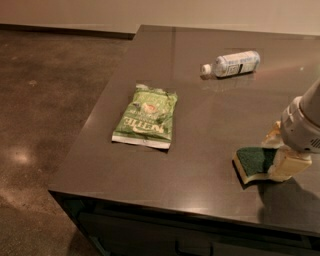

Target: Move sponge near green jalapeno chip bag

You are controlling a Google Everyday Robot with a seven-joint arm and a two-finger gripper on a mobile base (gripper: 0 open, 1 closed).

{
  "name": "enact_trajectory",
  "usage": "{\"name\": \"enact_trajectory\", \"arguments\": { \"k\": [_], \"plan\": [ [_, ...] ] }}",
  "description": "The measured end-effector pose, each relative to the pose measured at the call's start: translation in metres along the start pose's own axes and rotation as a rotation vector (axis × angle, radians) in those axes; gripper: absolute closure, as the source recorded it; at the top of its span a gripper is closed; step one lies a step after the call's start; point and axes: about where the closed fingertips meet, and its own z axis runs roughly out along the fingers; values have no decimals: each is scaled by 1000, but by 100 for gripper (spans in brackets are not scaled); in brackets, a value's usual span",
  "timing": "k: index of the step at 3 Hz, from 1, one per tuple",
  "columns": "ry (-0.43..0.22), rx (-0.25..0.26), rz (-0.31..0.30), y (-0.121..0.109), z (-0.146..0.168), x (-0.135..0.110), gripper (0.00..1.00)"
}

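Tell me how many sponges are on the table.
1: the sponge lies front right on the table, its right end held by the gripper. No others show.

A plain kitchen-like test space or break area: a dark polished worktop (200, 120) over cabinet fronts (150, 232), a bare concrete floor (50, 125) at the left, and a pale wall (150, 10) along the top. At lower right the claw (278, 156) clasps the sponge (252, 160).
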Motion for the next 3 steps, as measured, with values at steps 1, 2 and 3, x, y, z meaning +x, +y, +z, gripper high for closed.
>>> {"name": "enact_trajectory", "arguments": {
  "k": [1, 2, 3],
  "plan": [
    [-34, 5, -6, -16, 5, -38, 100],
    [-75, 20, 5, -37, 7, -77, 100],
    [-96, 45, 13, -64, 7, -105, 100]
  ]
}}
